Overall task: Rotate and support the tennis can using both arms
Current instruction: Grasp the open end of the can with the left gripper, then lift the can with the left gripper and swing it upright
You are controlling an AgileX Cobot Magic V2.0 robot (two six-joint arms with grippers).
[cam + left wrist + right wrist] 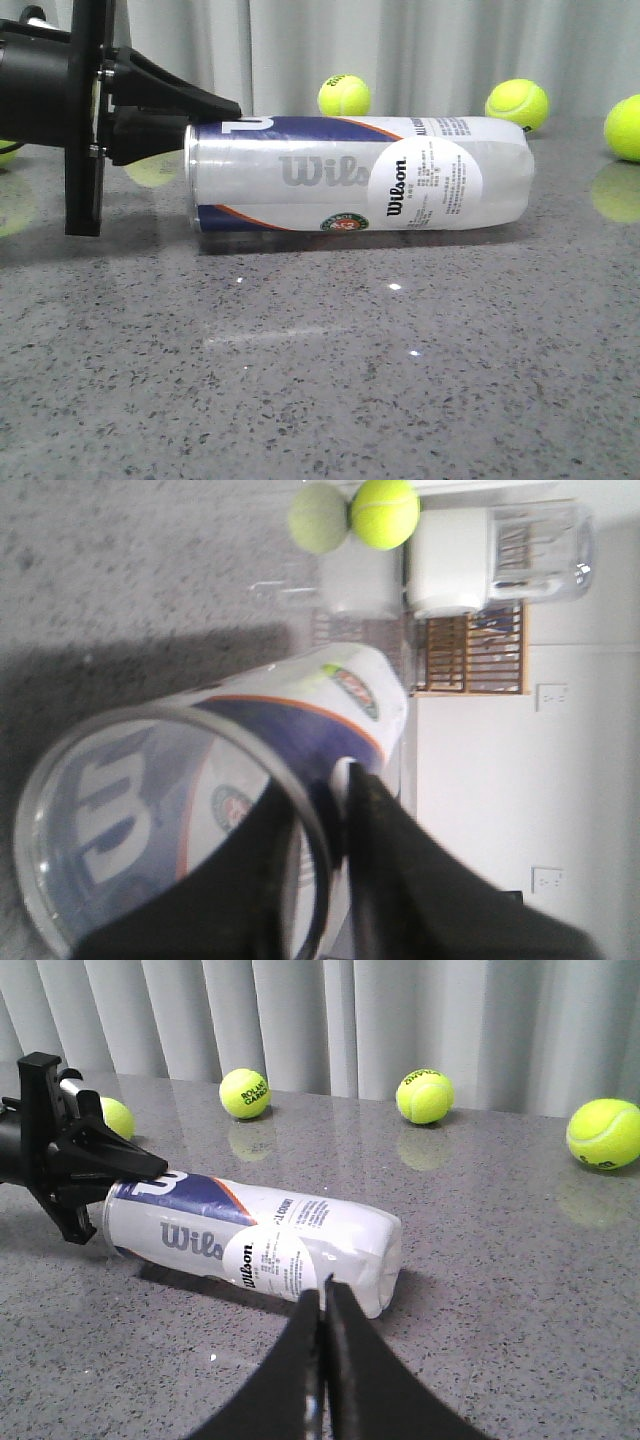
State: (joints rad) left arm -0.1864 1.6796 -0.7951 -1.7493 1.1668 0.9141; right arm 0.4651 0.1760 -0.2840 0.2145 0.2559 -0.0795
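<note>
The tennis can (360,175) lies on its side on the grey speckled table (320,380), open silver-rimmed end to the left. My left gripper (215,115) is shut on that rim: in the left wrist view one finger is inside the can (300,720) and one outside, the left gripper (335,790) pinching the wall at its upper edge. My right gripper (325,1295) is shut with nothing in it, some way in front of the can (260,1240) and apart from it. It is out of the front view.
Several yellow-green tennis balls rest along the back of the table by the curtain: one (344,95) behind the can, one (516,103) to the right, one (625,127) at the far right edge. Another ball (117,1117) sits behind the left gripper (140,1170).
</note>
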